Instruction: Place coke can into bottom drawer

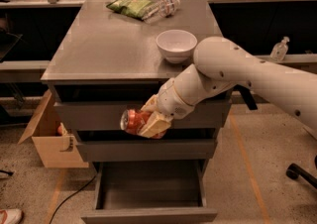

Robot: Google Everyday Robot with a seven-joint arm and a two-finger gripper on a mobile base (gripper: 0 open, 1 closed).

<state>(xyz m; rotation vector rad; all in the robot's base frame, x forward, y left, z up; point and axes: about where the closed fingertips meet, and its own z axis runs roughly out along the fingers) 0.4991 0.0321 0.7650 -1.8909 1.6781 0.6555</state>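
My gripper (148,123) is shut on the coke can (132,121), a red-orange can held on its side with its silvery end facing left. It hangs in front of the cabinet's upper drawer fronts, well above the bottom drawer (148,188). The bottom drawer is pulled open, showing a grey boxy interior with nothing in it. The white arm reaches in from the right.
On the cabinet top (99,49) stand a white bowl (176,44), a green snack bag (130,6) and a clear plastic bottle (161,9). A cardboard box (49,139) sits on the floor left of the cabinet. A chair caster (293,171) is at the right.
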